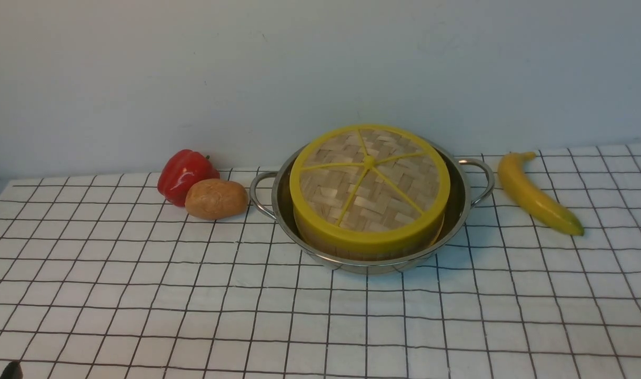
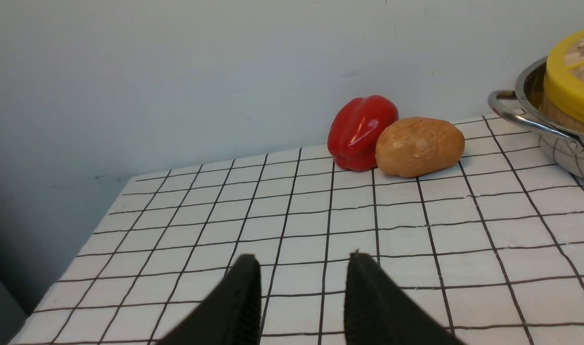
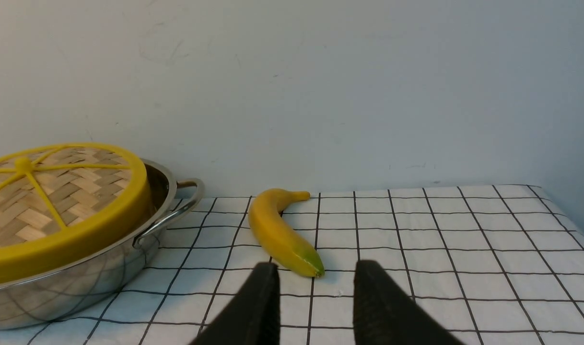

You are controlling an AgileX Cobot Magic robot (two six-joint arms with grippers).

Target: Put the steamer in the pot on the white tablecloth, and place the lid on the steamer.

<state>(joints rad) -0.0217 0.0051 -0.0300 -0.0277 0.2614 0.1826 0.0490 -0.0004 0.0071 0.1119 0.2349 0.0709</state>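
Shiny steel pot (image 1: 457, 210); woven bamboo lid (image 1: 370, 184).

White tablecloth (image 1: 141, 295), blk grid, covered my work surface. On it, L to R: red pepper (image 1: 185, 175) touching potato (image 1: 216, 198); steel pot (image 1: 460, 210); banana (image 1: 536, 193) apart.

white tablecloth (image 1: 141, 295) with a thin black grid of squares. shiny silver pot (image 1: 460, 210). tan bamboo steamer (image 1: 352, 247) wall under a lid (image 1: 369, 184) of pale brown basket weave with yellow rim and spokes. ahead of the black left gripper (image 2: 301, 263): glossy red pepper (image 2: 361, 132), brown potato (image 2: 419, 146). just ahead of the black right gripper (image 3: 316, 273): yellow banana (image 3: 277, 230), green-tipped.
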